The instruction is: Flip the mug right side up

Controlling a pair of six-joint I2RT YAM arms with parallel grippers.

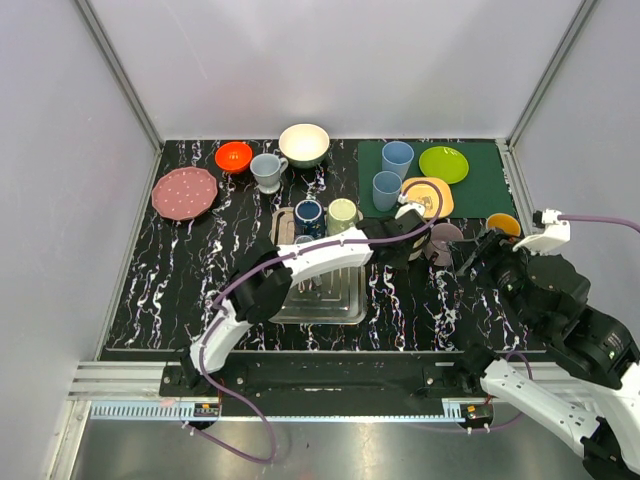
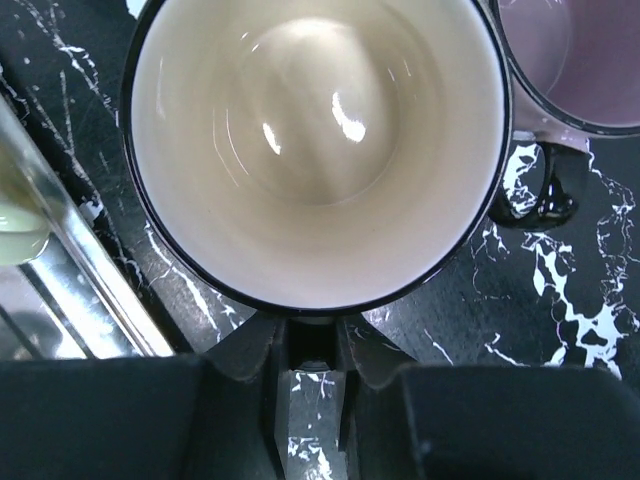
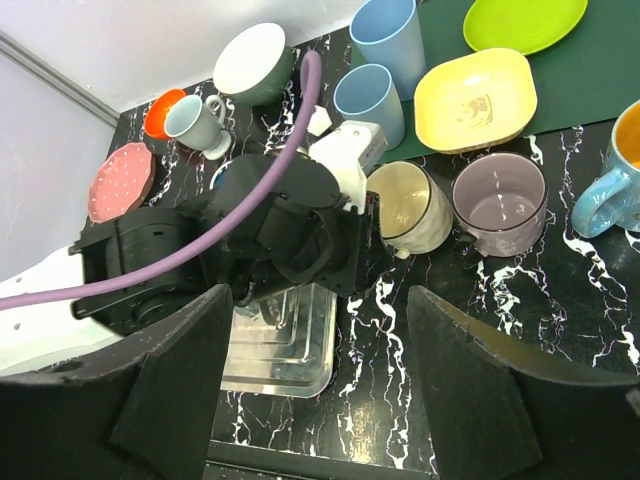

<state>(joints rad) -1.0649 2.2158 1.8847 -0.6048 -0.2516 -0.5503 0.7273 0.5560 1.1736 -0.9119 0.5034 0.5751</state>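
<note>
The cream mug [image 2: 315,150] with a black rim stands mouth up on the black marble table [image 2: 560,330]. It also shows in the right wrist view [image 3: 405,205]. My left gripper [image 2: 312,345] is shut on its handle at the near side of the rim. In the top view the left gripper [image 1: 405,232] covers most of the mug. My right gripper [image 3: 335,400] is open and empty. It hovers above the table to the near right of the mug, and it shows in the top view [image 1: 470,255].
A lilac mug [image 3: 500,200] stands right beside the cream mug. A yellow square plate [image 3: 475,85] and two blue cups [image 3: 368,95] stand behind them. A silver tray [image 3: 290,340] lies to the left. A blue mug [image 3: 615,170] stands at the right.
</note>
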